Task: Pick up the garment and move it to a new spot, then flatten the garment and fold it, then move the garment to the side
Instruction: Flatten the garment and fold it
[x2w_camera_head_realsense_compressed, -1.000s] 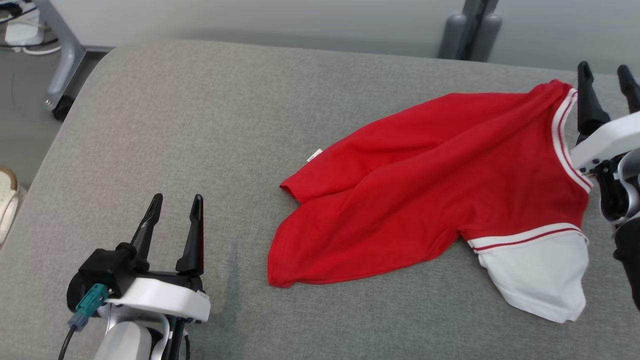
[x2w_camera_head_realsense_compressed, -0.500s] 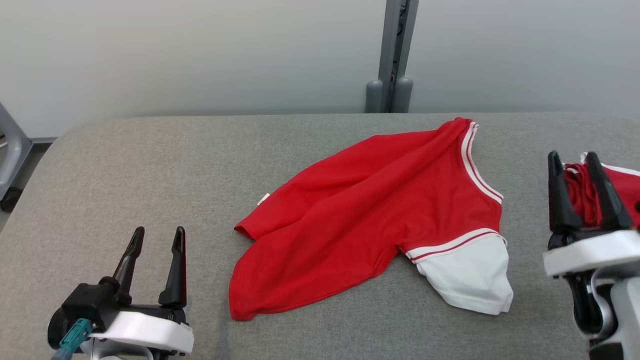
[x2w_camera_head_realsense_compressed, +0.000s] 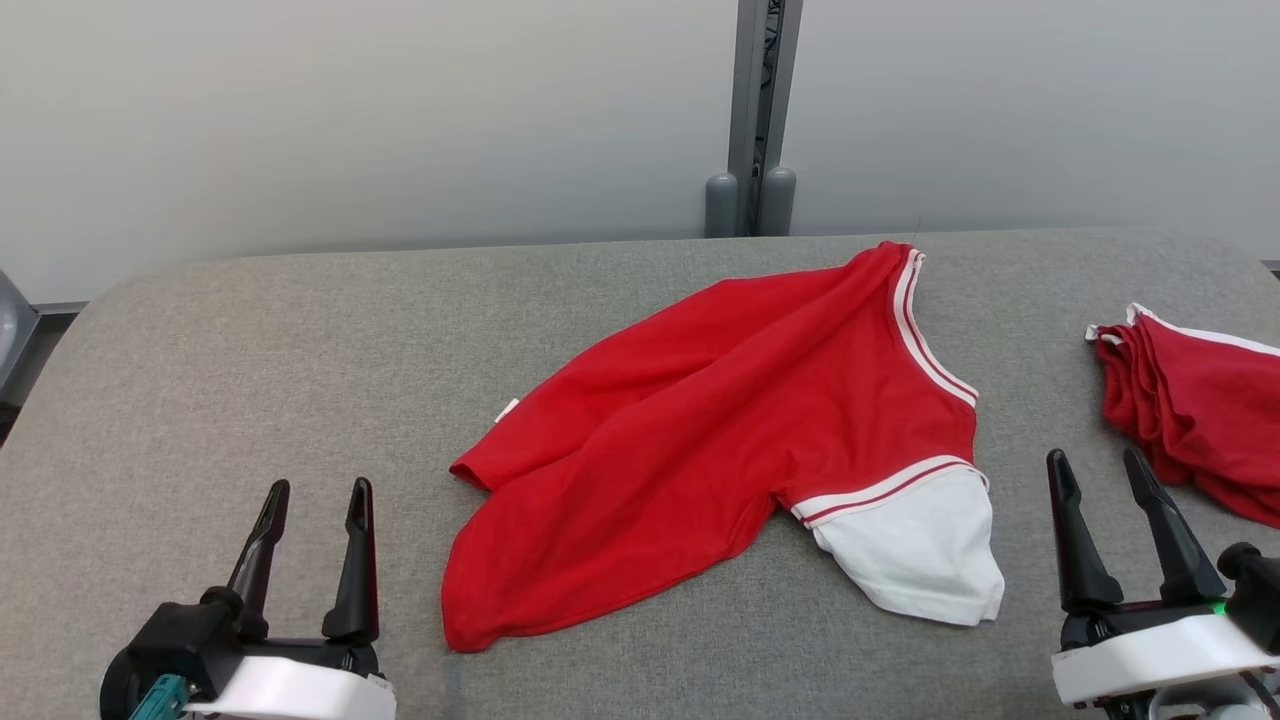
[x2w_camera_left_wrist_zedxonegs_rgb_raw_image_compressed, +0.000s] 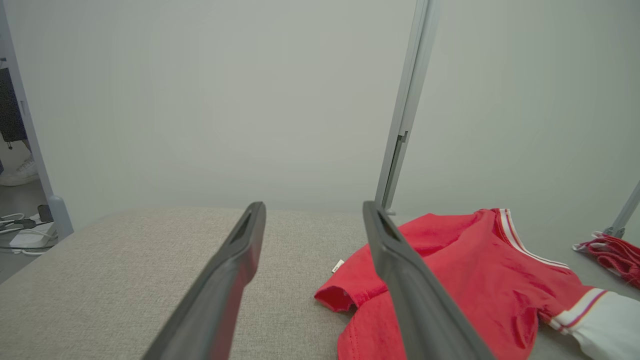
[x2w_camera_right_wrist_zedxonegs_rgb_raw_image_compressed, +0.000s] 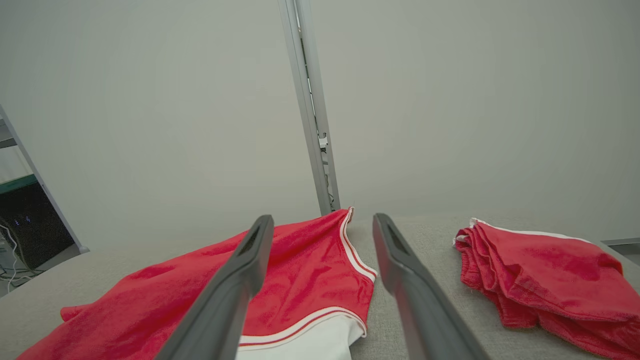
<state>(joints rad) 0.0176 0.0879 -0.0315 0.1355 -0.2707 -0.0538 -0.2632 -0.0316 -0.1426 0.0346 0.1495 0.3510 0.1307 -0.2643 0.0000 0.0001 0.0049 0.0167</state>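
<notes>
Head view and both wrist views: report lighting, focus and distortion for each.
Head view: soft, even light, no glare, the red shirt sharp with only faint shadow at its edge. Left wrist view: left tool looms large and slightly soft near the lens; the post leans, likely lens distortion. Right wrist view: same flat light, right tool soft, bunched red garment sharp.

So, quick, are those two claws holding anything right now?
Left gripper: open, holding nothing.
Right gripper: open, holding nothing.
</notes>
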